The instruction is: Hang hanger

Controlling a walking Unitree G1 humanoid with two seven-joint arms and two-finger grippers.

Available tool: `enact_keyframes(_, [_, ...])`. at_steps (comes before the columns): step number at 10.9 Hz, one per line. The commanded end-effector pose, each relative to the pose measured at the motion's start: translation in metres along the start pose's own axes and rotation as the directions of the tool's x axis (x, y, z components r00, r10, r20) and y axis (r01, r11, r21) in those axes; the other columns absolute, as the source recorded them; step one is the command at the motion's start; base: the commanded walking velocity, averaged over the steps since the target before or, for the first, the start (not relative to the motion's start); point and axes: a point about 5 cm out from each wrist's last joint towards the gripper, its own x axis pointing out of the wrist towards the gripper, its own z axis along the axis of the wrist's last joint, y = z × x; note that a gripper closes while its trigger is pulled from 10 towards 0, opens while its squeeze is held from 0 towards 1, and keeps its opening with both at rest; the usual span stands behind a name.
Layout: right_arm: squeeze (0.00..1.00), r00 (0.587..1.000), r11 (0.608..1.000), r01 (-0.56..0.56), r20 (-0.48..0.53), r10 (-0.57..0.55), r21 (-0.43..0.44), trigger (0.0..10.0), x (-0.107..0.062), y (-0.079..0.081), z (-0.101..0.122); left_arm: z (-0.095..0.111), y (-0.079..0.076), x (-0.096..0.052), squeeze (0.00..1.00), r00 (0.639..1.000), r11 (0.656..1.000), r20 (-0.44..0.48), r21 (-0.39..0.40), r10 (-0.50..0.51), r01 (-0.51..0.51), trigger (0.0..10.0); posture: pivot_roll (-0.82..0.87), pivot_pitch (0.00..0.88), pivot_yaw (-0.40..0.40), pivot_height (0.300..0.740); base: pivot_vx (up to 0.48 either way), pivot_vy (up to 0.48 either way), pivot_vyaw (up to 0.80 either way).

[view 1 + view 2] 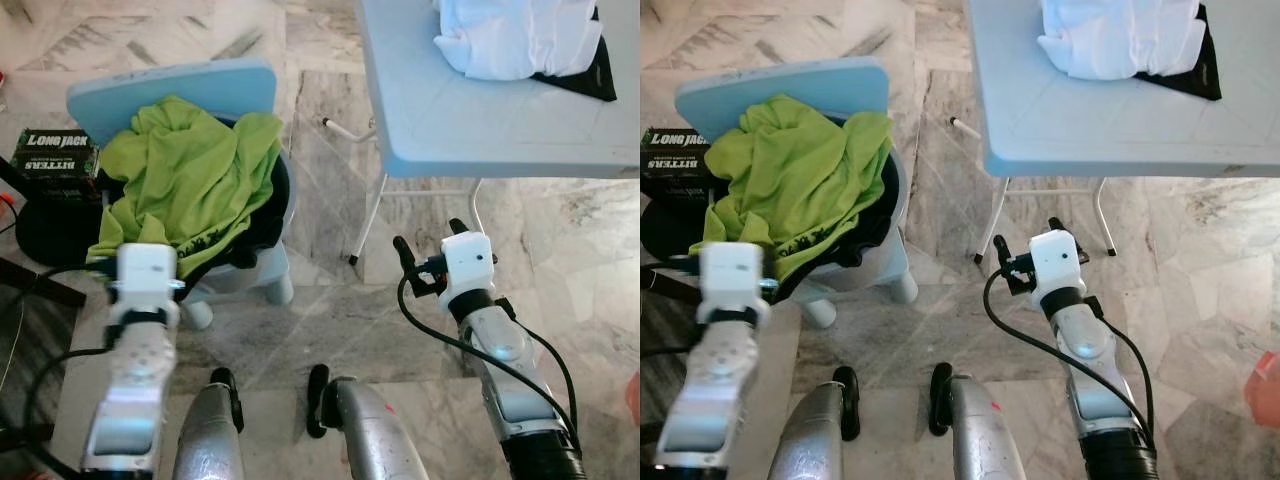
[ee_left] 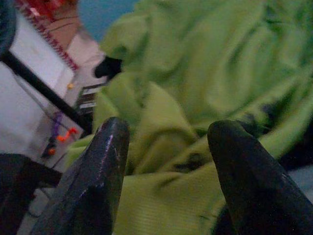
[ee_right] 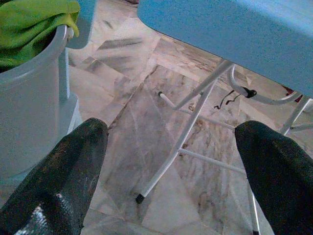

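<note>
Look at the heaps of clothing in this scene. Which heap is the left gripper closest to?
The lime-green garment heaped in the grey tub on the pale blue chair. The left gripper hovers right over it, jaws open. The white heap lies apart on the folding table.

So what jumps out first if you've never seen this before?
Probably the bright green shirt heaped in a grey tub on a pale blue chair at the robot's front left, with the left end effector open right over the cloth. To the right stands a light blue folding table carrying white laundry, and the right end effector hangs open before its legs.
</note>
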Motion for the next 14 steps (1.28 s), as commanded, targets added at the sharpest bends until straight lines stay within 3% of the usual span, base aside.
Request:
enact_keyframes(1, [0.0,1.0,1.0,0.005,-0.029,-0.005,0.004,10.0,-0.004,0.001,-0.008,-0.005,-0.005,-0.005,1.0,0.999,0.999,-0.014,0.027,-0.039,0.04,10.0,-0.01,0.311,-0.103,0.74,0.0,0.0,0.0])
enact_keyframes(2, [0.0,1.0,1.0,0.005,-0.028,-0.005,0.004,10.0,-0.003,0.0,-0.008,0.001,-0.014,-0.007,1.0,0.991,0.986,0.041,0.116,-0.124,0.118,10.0,-0.01,0.311,-0.103,0.74,0.0,0.0,0.0])
enact_keyframes(4, [0.0,1.0,1.0,0.006,-0.028,-0.006,0.003,10.0,-0.003,0.0,-0.008,-0.011,-0.02,-0.018,1.0,0.979,0.958,0.034,0.216,-0.199,0.188,10.0,-0.01,0.312,-0.099,0.74,0.0,0.0,0.0])
enact_keyframes(5, [0.0,1.0,1.0,0.006,-0.03,-0.006,0.005,10.0,-0.003,0.0,-0.009,-0.013,-0.022,-0.024,1.0,0.964,0.921,0.062,0.318,-0.257,0.225,10.0,0.0,0.312,-0.099,0.74,0.0,0.0,0.0])
enact_keyframes(7, [0.0,1.0,1.0,-0.007,-0.029,0.008,0.012,10.0,0.0,0.005,-0.01,-0.027,-0.022,-0.04,1.0,0.944,0.857,0.071,0.446,-0.322,0.259,10.0,0.01,0.311,-0.097,0.74,0.0,0.0,0.0])
enact_keyframes(9, [0.0,1.0,1.0,-0.01,-0.028,0.011,0.015,10.0,0.002,0.006,-0.01,-0.038,-0.017,-0.049,1.0,0.944,0.835,0.055,0.486,-0.325,0.259,10.0,0.01,0.312,-0.096,0.74,0.0,0.0,0.0])
enact_keyframes(12, [0.0,1.0,0.999,-0.025,-0.016,0.026,0.048,10.0,0.006,0.01,-0.01,-0.047,-0.007,-0.049,1.0,0.961,0.842,0.037,0.493,-0.273,0.22,10.0,0.04,0.311,-0.089,0.74,0.0,0.0,0.0])
enact_keyframes(13, [0.0,1.0,0.997,-0.027,-0.011,0.028,0.078,10.0,0.007,0.012,-0.009,-0.04,-0.009,-0.047,0.0,0.965,0.867,0.057,0.456,-0.256,0.203,10.0,0.04,0.308,-0.088,0.74,0.0,0.0,0.0])
enact_keyframes(14, [0.0,1.0,0.997,-0.02,-0.006,0.021,0.073,10.0,0.008,0.012,-0.009,-0.033,-0.013,-0.044,0.0,0.965,0.897,0.078,0.394,-0.252,0.202,10.0,0.05,0.304,-0.086,0.74,0.0,0.0,0.0])
